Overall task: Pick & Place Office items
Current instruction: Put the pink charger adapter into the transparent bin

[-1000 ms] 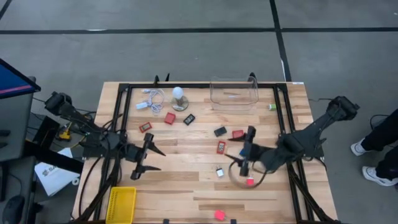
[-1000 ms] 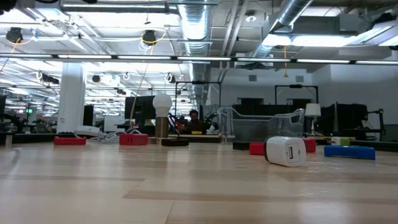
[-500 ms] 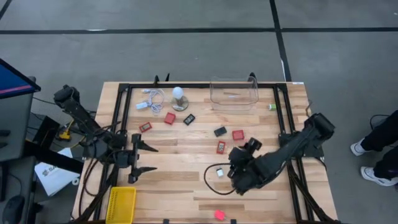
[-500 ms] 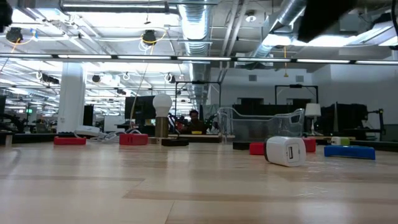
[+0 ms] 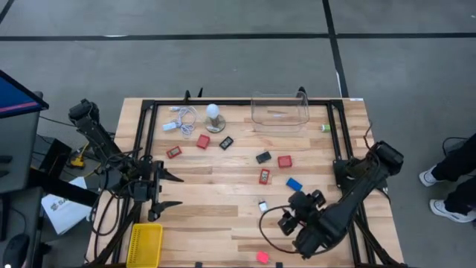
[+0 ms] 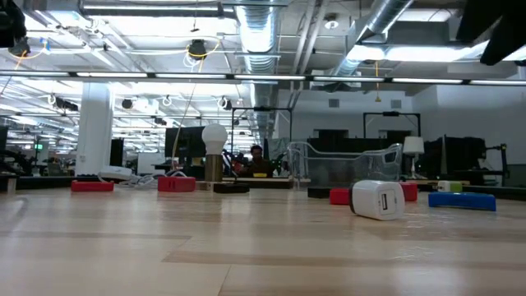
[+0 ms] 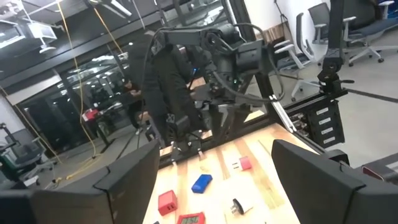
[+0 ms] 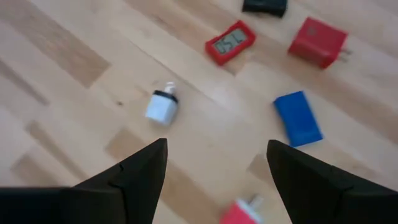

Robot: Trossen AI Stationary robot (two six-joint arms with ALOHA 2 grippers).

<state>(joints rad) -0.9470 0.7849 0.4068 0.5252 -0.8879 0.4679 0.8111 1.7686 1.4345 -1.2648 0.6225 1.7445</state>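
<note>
Small flat blocks lie scattered on the wooden table: a white one (image 5: 262,205), a blue one (image 5: 294,183), a red timer (image 5: 264,176), a red one (image 5: 284,161), black ones (image 5: 263,157) and more red ones near the far left. My right gripper (image 8: 217,146) hovers open above the table's near right part. The white block (image 8: 161,106) and blue block (image 8: 298,118) are ahead of it, and a red pronged block (image 8: 242,211) lies below its fingers. My left gripper (image 5: 167,191) waits open over the table's left part.
A clear bin (image 5: 280,112) stands at the far edge and a yellow basket (image 5: 145,244) at the near left corner. A white bulb on a round base (image 5: 214,117) and a coiled white cable (image 5: 181,119) sit far left. A pink block (image 5: 262,257) lies at the near edge.
My right gripper has swung from the table's middle toward the near edge and turned, which uncovers the blue block. It stays open. My left gripper has drawn back a little toward the left edge. No block has moved.
</note>
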